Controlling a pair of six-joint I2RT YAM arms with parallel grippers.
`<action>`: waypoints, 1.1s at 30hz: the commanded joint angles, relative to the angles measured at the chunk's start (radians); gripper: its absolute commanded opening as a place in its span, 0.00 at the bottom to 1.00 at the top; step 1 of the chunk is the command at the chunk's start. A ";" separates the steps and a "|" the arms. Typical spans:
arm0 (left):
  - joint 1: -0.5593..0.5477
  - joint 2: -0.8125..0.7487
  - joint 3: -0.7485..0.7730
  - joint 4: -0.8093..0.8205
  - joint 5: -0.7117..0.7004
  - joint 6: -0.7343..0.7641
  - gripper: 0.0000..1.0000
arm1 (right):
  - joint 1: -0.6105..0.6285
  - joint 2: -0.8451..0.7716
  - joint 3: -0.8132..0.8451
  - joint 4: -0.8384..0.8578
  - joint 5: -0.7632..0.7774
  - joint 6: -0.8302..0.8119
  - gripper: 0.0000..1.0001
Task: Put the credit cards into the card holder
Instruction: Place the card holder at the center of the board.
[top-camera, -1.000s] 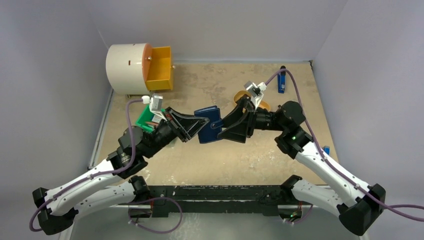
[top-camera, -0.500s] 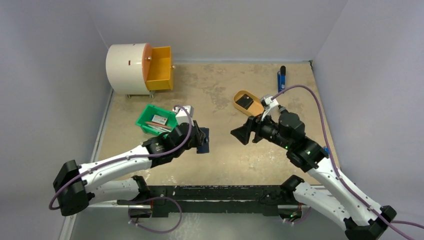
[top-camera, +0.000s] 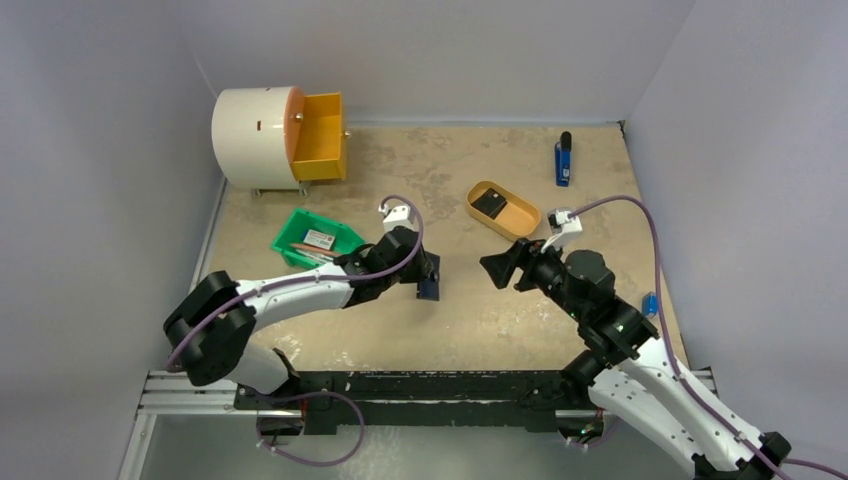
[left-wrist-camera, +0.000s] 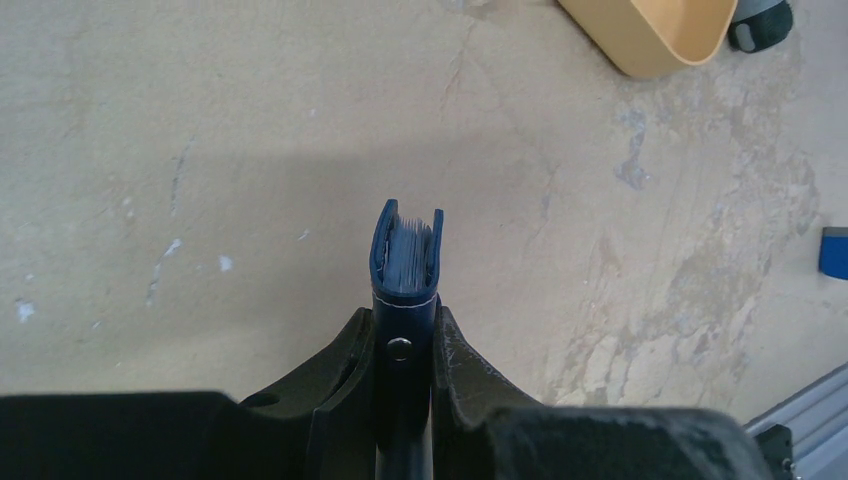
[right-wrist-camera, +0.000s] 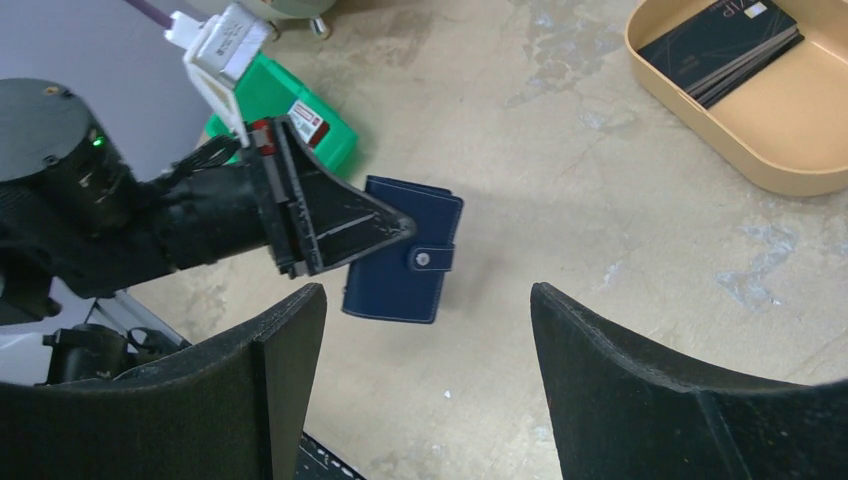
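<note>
The navy card holder (top-camera: 430, 289) hangs a little above the table at mid-scene, folded, its snap tab (right-wrist-camera: 428, 258) fastened. My left gripper (left-wrist-camera: 405, 322) is shut on it, one finger on each cover. Edge-on in the left wrist view, the card holder (left-wrist-camera: 408, 255) shows pale edges between its covers. My right gripper (top-camera: 497, 268) stands open to its right, apart from it, nothing between the fingers; in its own view the right gripper (right-wrist-camera: 426, 298) faces the card holder (right-wrist-camera: 400, 275). Dark credit cards (right-wrist-camera: 722, 45) lie stacked in the mustard tray (right-wrist-camera: 790, 150).
The mustard tray (top-camera: 520, 220) sits behind the right gripper. A green bin (top-camera: 300, 232) with small items lies behind the left arm. A white drum with an open orange drawer (top-camera: 320, 135) stands back left. A blue stapler (top-camera: 563, 160) lies back right.
The right gripper has let go of the card holder, opened and drawn back to the right. The left arm has carried the holder slightly right and nearer and turned it on edge.
</note>
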 joint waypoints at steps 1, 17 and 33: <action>0.020 0.052 0.090 0.120 0.053 -0.040 0.00 | -0.001 -0.024 -0.021 0.129 0.022 0.000 0.77; 0.081 0.197 0.056 0.213 0.192 -0.157 0.00 | -0.002 0.047 0.043 0.038 -0.004 -0.070 0.76; 0.093 0.216 -0.001 0.160 0.169 -0.154 0.23 | -0.002 0.081 0.051 0.037 -0.035 -0.069 0.76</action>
